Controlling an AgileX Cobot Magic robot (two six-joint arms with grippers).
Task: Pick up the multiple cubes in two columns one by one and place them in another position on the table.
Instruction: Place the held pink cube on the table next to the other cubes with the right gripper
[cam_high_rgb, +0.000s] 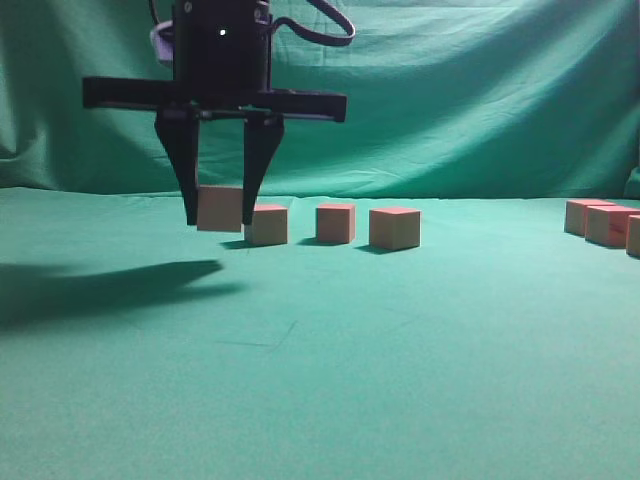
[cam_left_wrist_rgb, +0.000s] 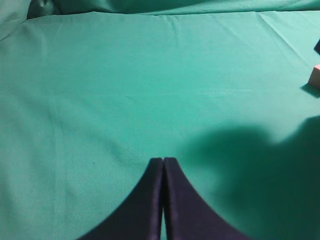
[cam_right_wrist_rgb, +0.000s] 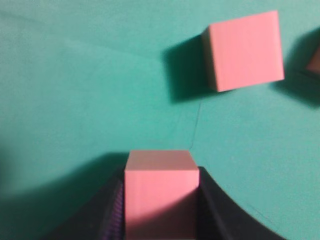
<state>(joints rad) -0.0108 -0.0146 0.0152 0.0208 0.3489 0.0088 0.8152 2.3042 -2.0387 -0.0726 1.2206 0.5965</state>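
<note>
Closest in, the right wrist view says it all: the right gripper (cam_right_wrist_rgb: 160, 210) has its dark fingers (cam_right_wrist_rgb: 215, 210) clamped on two opposite side faces of one cube (cam_right_wrist_rgb: 159, 192), pink top facing the camera, edges sharp and square. In the exterior view that held cube (cam_high_rgb: 220, 208) hangs clear of the table (cam_high_rgb: 320, 380), no shadow touching its base, pinched near the fingertips of the right gripper (cam_high_rgb: 220, 205).

How will it handle? It looks like a plain wooden block: rigid, light, nothing to crush. Flat parallel sides give the pads a solid seat, and the hold across the middle of those faces looks the right one; grabbing by corners would let it twist. The smooth faces could slip if the squeeze eases, I judge.

Just behind and beside the held block, a cube (cam_high_rgb: 267, 224) sits on the cloth, then two more (cam_high_rgb: 335, 222) (cam_high_rgb: 395, 228) in a loose row, each apart from its neighbour. From the wrist, one of the seated cubes (cam_right_wrist_rgb: 245, 50) lies ahead and right, turned slightly.

Over on the left arm, the left gripper (cam_left_wrist_rgb: 163, 165) has its fingers pressed together, holding nothing, over bare green cloth.

Farthest right, a cluster of cubes (cam_high_rgb: 605, 222) sits well apart from the row, partly cut by the frame edge.
</note>
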